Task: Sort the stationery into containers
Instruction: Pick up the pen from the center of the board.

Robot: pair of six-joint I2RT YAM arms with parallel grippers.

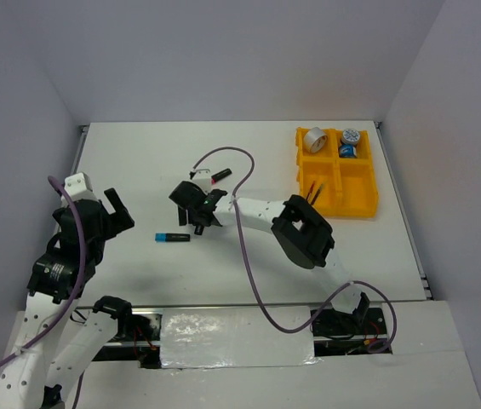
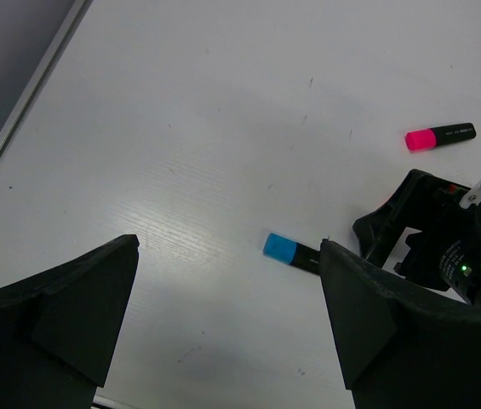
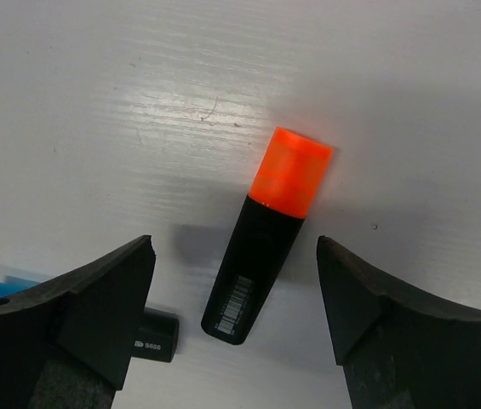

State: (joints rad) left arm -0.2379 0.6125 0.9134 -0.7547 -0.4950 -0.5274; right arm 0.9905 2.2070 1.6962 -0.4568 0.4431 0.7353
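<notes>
Orange-capped highlighter [image 3: 270, 230] lies flat between the wide-open fingers [image 3: 87, 315] of the right pincer [image 3: 233, 251], touching neither.

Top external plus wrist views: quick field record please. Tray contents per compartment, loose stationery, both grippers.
tray: yellow-orange, four compartments, far right
far-left compartment: silver tape ring
far-right compartment: two blue-white tape rolls
near-left compartment: two thin pens
near-right compartment: nothing visible
loose outside tray: blue-cap highlighter, pink-cap highlighter, orange-cap highlighter
right gripper: open, fingers either side of the orange-cap highlighter, not touching it
left gripper: open, holding nothing
</notes>
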